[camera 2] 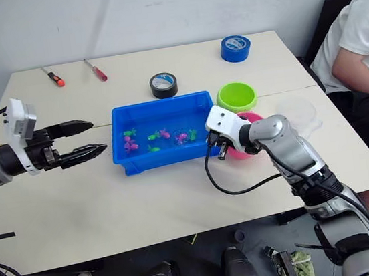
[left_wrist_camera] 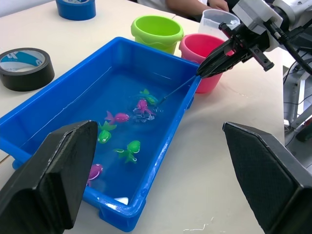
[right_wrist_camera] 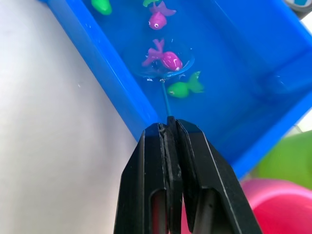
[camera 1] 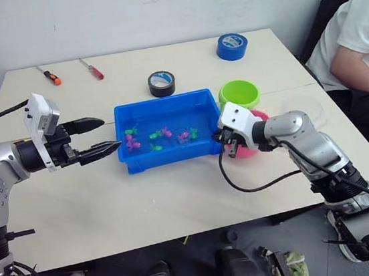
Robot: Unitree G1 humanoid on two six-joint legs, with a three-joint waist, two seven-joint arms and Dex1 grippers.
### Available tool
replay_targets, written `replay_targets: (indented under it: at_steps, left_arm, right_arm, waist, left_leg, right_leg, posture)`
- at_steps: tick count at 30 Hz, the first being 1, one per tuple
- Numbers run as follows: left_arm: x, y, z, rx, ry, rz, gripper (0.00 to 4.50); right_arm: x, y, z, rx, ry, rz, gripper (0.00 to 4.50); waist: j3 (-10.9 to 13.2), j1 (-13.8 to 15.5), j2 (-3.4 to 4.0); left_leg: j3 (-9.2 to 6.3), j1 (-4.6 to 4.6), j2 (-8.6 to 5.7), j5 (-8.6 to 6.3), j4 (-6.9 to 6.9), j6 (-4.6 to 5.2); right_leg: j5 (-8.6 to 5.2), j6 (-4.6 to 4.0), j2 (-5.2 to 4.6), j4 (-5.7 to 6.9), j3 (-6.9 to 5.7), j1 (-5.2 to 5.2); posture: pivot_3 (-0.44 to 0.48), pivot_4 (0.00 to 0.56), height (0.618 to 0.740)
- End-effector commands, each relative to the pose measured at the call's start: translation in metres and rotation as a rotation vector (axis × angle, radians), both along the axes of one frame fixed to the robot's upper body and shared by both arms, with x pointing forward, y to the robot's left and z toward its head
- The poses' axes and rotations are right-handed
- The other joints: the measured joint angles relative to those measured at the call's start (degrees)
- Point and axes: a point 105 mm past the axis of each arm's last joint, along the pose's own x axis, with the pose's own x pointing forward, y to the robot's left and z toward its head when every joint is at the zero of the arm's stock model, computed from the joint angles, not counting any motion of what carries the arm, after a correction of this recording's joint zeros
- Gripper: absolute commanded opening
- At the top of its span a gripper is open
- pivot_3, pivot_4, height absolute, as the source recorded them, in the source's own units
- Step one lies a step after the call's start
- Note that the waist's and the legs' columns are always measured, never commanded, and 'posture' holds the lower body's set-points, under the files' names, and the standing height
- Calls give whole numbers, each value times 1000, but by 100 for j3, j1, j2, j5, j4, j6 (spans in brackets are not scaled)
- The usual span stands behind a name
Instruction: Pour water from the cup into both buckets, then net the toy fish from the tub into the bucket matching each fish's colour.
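The blue tub (camera 1: 168, 159) sits mid-table, holding water and several pink and green toy fish (camera 1: 131, 141). My right gripper (camera 1: 229, 147) hovers at the tub's right end, shut on the thin handle of a net (right_wrist_camera: 165, 95). The net's ring lies in the water around a pink fish (right_wrist_camera: 165, 59), with a green fish (right_wrist_camera: 181, 88) beside it. Just behind that gripper stands the pink bucket (left_wrist_camera: 204, 48), and the green bucket (camera 1: 238, 93) is next to it. The clear cup (left_wrist_camera: 214, 19) is right of the buckets. Left of the tub, my left gripper (camera 1: 111, 133) is open and holds nothing.
A black tape roll (camera 1: 161, 83) lies behind the tub and a blue tape roll (camera 1: 232, 46) sits at the back right. Two screwdrivers (camera 1: 49, 75) lie at the back left. A person (camera 1: 355, 43) sits at the table's right side.
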Motion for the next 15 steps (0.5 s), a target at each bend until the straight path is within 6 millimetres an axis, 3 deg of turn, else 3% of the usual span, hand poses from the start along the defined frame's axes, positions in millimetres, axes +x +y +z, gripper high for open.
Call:
replay_targets:
  at_steps: [1,15]
  left_arm:
    - [-5,1,14,-7,-55,-10,4474]
    - [-3,3,12,-24,-54,-47,4474]
  right_arm:
    - [3,-7,26,72,-58,-35,0]
    - [-10,-18,45,230,-17,-80,0]
  waist:
    - [0,5,0]
    - [0,1,0]
  left_leg:
    - [0,0,0,0,0,0]
    - [-1,1,0,0,0,0]
  right_leg:
    - [0,0,0,0,0,0]
    - [0,0,0,1,-1,1]
  posture:
    - [0,150,731]
    - [0,150,731]
